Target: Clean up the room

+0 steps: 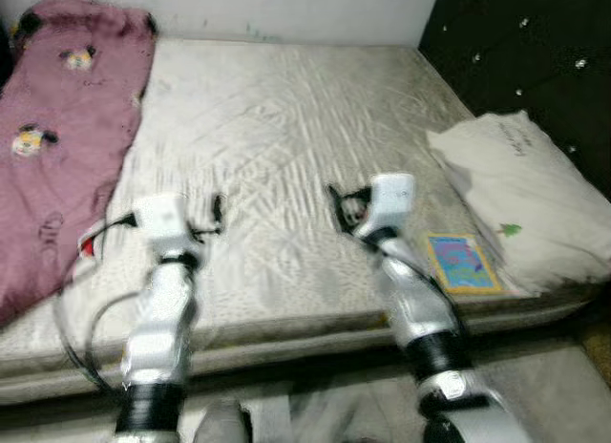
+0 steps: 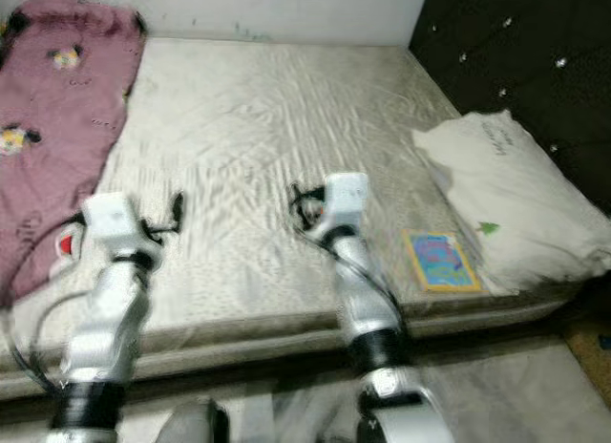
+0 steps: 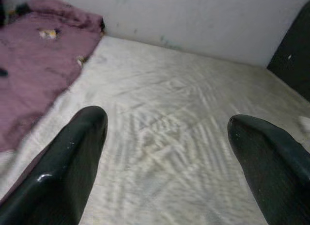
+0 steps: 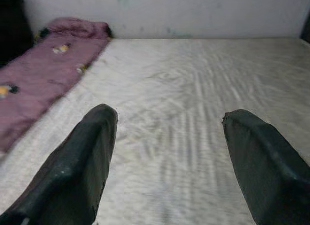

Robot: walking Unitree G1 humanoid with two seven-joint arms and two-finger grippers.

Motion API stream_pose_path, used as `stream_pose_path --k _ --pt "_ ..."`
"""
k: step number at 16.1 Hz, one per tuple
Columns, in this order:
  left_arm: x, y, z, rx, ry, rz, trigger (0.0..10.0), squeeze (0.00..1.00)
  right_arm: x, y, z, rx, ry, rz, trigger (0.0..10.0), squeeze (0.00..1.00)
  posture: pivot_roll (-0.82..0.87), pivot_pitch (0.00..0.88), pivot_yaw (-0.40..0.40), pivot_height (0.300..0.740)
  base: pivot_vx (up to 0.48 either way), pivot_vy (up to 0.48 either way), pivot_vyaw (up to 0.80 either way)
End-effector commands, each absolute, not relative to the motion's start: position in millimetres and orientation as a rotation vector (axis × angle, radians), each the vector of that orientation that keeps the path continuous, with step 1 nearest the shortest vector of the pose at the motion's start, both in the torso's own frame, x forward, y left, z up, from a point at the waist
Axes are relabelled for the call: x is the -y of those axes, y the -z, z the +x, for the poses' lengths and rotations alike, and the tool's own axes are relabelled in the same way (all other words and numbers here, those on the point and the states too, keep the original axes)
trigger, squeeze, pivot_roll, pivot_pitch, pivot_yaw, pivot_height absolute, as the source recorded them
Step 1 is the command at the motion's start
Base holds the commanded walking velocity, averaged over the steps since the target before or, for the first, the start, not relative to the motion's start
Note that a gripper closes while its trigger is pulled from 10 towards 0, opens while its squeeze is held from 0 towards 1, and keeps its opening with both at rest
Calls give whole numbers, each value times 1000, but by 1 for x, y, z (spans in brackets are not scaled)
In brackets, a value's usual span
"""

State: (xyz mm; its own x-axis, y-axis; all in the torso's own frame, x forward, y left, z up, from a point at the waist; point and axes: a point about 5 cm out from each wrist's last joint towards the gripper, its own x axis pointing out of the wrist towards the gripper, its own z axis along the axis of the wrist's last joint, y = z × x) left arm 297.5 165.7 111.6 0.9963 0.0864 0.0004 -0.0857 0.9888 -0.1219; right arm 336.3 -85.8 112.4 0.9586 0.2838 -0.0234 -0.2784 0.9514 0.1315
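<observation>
A bare beige mattress [image 1: 286, 109] lies before me. A pink blanket [image 1: 57, 147] with cartoon prints is spread along its left side. At the right lies a white pillow [image 1: 525, 195], and beside it, near the front edge, a small colourful book [image 1: 462, 263]. Both arms reach over the front part of the mattress. My left gripper [image 1: 216, 214] hovers right of the blanket's edge, open, with nothing between its fingers [image 3: 82, 152]. My right gripper [image 1: 339, 206] hangs over the middle of the bed, left of the book, open and empty too; its fingers [image 4: 92, 152] are wide apart.
A dark tufted headboard [image 1: 535, 52] rises behind the pillow at the right. A white wall [image 1: 286, 9] runs along the far side of the bed. Grey floor [image 1: 535, 386] lies in front of the mattress edge.
</observation>
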Motion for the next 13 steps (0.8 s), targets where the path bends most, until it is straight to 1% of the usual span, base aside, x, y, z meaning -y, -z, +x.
stream_pose_path --k 1,10,13 --pt "-156 -112 298 5 -58 -141 10000 0 98 -109 337 -60 -255 112 10000 0 115 0 -89 740 0 480 0" --pt "-155 -113 298 9 -60 -150 10000 0 98 -109 339 -71 -252 110 10000 0 111 0 -89 740 0 480 0" --pt "-155 -117 297 44 -57 -150 10000 0 98 -109 339 -76 -252 109 10000 0 110 0 -90 740 0 0 0"
